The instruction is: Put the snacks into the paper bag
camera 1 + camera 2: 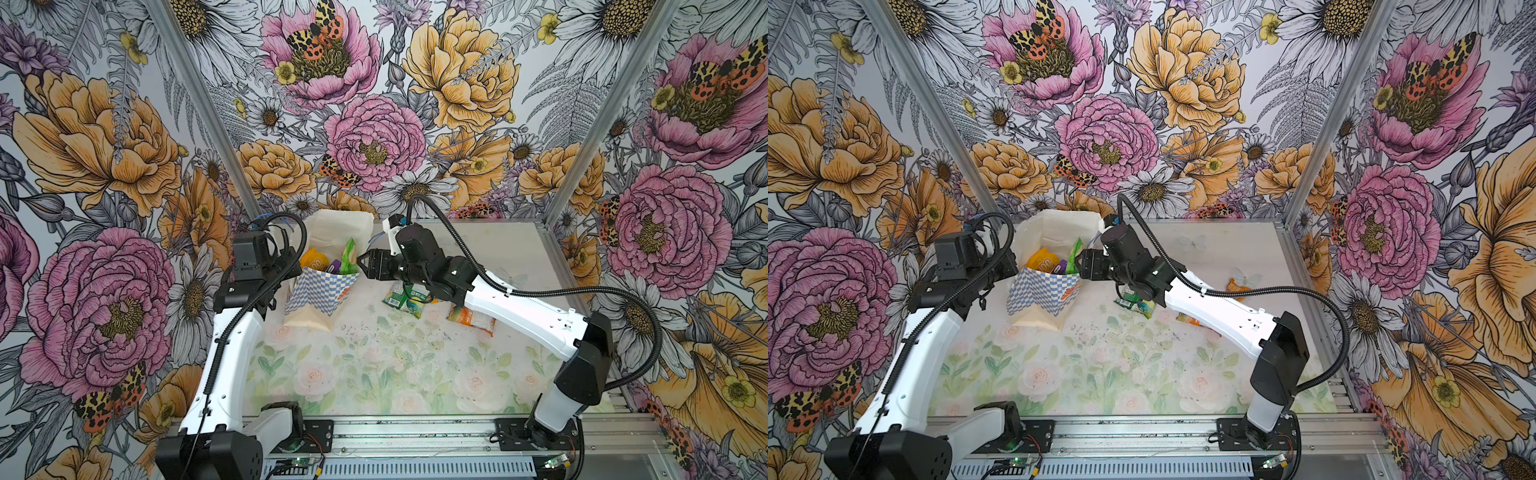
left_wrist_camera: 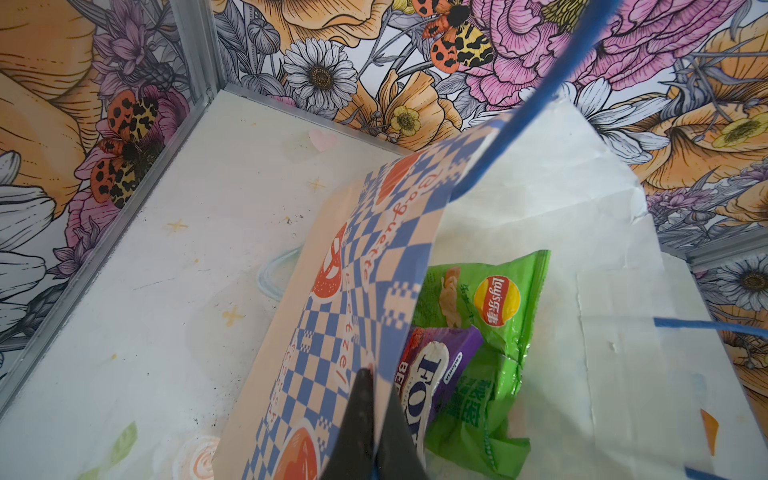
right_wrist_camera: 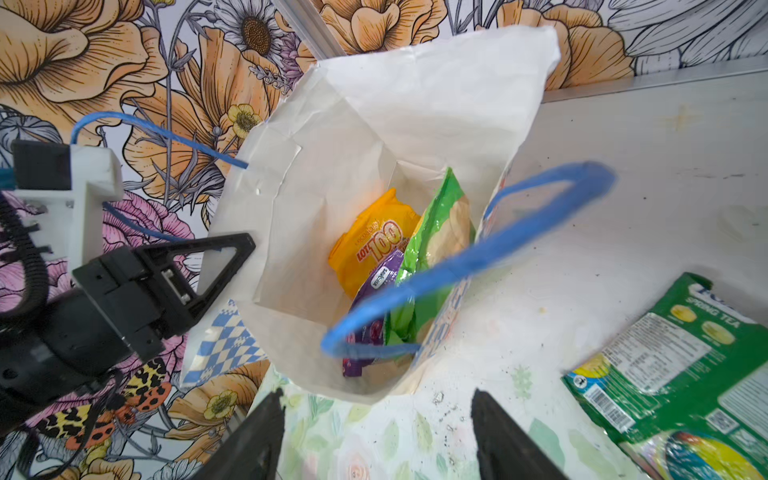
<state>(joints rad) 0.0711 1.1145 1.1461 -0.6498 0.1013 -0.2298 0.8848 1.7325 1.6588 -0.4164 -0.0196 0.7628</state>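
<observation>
On my left, the left gripper (image 2: 376, 424) is clamped on the near left wall of the paper bag (image 1: 320, 299), its two dark fingers (image 2: 359, 411) pressed together with the checkered paper between them, close to the rim. I read the bag as standing at the back of the table (image 1: 374, 365), left of the middle, mouth open and held wide, with one blue cord handle (image 3: 478, 257) looping across the opening in the right wrist view. Inside it I can count three snacks: a yellow-orange packet (image 3: 370, 245) deepest and toward the left, a purple packet (image 3: 374, 291) leaning in front of it, and a bright green chip bag (image 3: 440, 224) standing on edge against the right wall, its top poking above the rim in both top views. Just to the right of the bag's mouth the right gripper (image 1: 360, 262) hovers at rim height, pointing at the opening; its fingers (image 3: 257, 436) are spread well apart with nothing between them, only tabletop and the bag's near edge. Further right, under that arm's forearm, a green tea packet (image 1: 405, 299) lies flat on the table, partly hidden by the wrist. Beyond it an orange-and-white packet (image 1: 471, 318) lies beside the arm, apart from the tea packet. In a top view I also pick out a small orange sachet (image 1: 1239, 286) behind the forearm, toward the right edge of the table.
</observation>
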